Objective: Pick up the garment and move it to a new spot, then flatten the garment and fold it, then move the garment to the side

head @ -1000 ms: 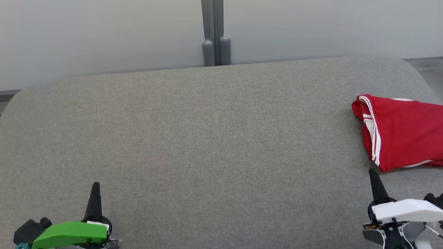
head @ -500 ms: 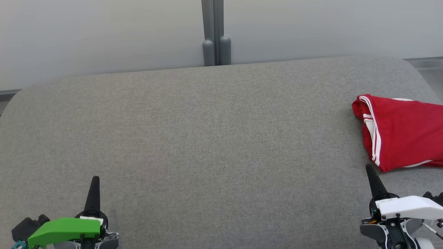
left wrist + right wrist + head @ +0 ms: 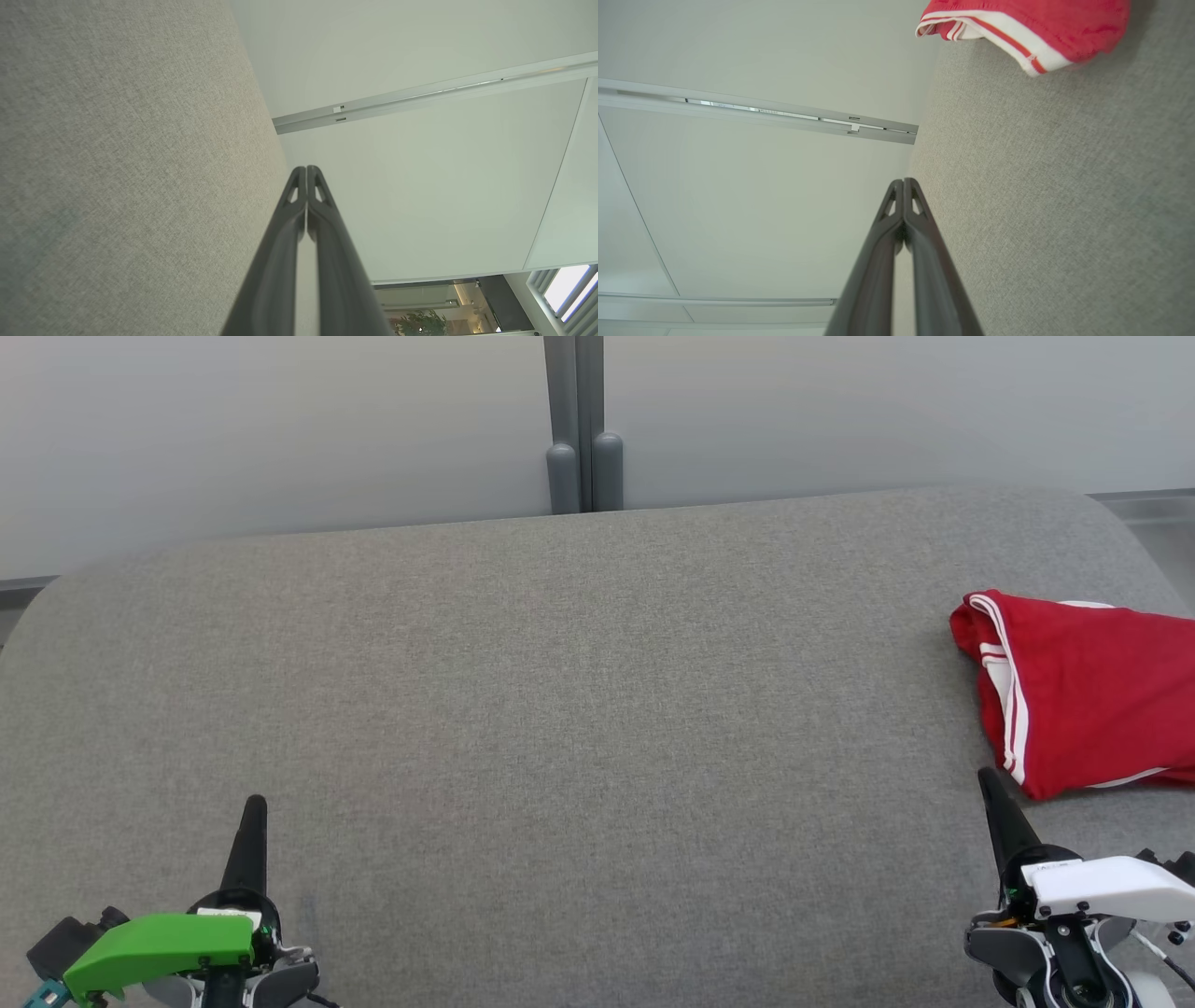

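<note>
A broad counter point(image 3: 560, 709) covered in grey woven fabric, its far corners rounded, stands against a pale, evenly lit wall point(image 3: 280, 429) of smooth panels, split by a twin grey upright post point(image 3: 583, 420) with two short round-topped stubs at its foot. In the left wrist view a silvery rail point(image 3: 420, 93) crosses the panels. At that view's lower right corner there is a bright window point(image 3: 565, 289) behind pale slats, beside a dim opening with a leafy green plant point(image 3: 420, 322).
</note>
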### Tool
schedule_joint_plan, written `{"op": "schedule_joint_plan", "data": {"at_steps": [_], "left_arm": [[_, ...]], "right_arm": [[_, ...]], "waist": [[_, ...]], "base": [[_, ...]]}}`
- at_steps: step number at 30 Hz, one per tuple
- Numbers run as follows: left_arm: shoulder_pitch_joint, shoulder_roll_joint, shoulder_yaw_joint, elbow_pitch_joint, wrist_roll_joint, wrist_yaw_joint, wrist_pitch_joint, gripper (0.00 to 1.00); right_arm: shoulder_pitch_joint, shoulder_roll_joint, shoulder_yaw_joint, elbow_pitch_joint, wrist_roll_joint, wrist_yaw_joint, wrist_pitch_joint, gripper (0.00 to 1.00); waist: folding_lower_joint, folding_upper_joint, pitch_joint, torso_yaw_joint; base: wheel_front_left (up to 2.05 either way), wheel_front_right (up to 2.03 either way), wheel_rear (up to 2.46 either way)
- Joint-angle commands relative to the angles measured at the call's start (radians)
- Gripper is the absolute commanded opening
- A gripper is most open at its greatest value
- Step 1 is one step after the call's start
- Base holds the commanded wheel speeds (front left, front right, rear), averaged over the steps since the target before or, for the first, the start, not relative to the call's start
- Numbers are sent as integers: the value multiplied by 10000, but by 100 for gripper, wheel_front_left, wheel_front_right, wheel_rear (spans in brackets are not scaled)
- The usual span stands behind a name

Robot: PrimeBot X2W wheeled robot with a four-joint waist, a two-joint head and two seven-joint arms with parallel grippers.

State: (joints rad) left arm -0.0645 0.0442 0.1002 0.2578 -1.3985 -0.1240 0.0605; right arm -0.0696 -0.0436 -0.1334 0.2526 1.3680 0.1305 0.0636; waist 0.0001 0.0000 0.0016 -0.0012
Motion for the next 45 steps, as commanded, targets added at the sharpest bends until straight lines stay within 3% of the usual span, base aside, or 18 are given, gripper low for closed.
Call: {"op": "schedule_joint_plan", "data": {"at_steps": [1, 27, 45], "left_arm": [[-204, 79, 53, -93, -260, -57, 56, 0], [-405, 94, 128, -261, -2187, -95, 534, 0], [-379, 93, 128, -256, -2164, -88, 539, 0]], "right_arm": [[-185, -62, 25, -95, 238, 5, 60, 0], [-336, -92, 195, -213, 2501, 4, 569, 0], [-330, -90, 192, -209, 2491, 4, 577, 0]], "waist": [[0, 0, 0, 1], [-1, 0, 11, 12], [-1, 0, 11, 12]], "base": [[0, 0, 0], [0, 0, 0], [0, 0, 0]]}}
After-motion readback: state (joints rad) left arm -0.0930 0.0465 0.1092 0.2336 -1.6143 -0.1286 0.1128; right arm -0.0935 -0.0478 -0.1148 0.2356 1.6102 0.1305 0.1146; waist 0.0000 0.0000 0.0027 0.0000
